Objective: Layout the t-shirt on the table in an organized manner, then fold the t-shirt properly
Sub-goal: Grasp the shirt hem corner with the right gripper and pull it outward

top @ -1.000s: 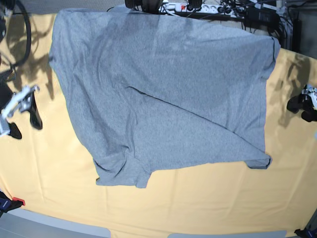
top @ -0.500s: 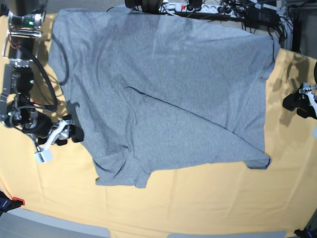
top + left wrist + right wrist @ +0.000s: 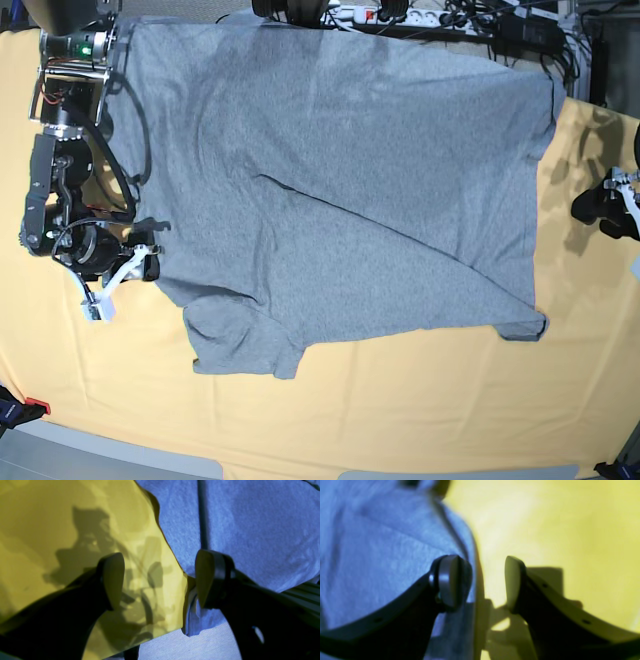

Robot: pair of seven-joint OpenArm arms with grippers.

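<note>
Shirt [image 3: 340,190] lies spread plain-side up on table [image 3: 420,400], 1 long diagonal crease across middle, far edge reaching table's back edge. I see right gripper [image 3: 480,580] with jaws apart, straddling shirt's side edge: 1 finger [image 3: 450,580] over grey fabric, other over yellow cloth. In base view right gripper [image 3: 140,265] sits at shirt's edge, low over table. Left gripper [image 3: 158,580] also apart, astride side edge of shirt, 1 finger [image 3: 207,577] above fabric, other above table. In base view left gripper [image 3: 612,210] sits near table's side, apart from shirt.
</note>
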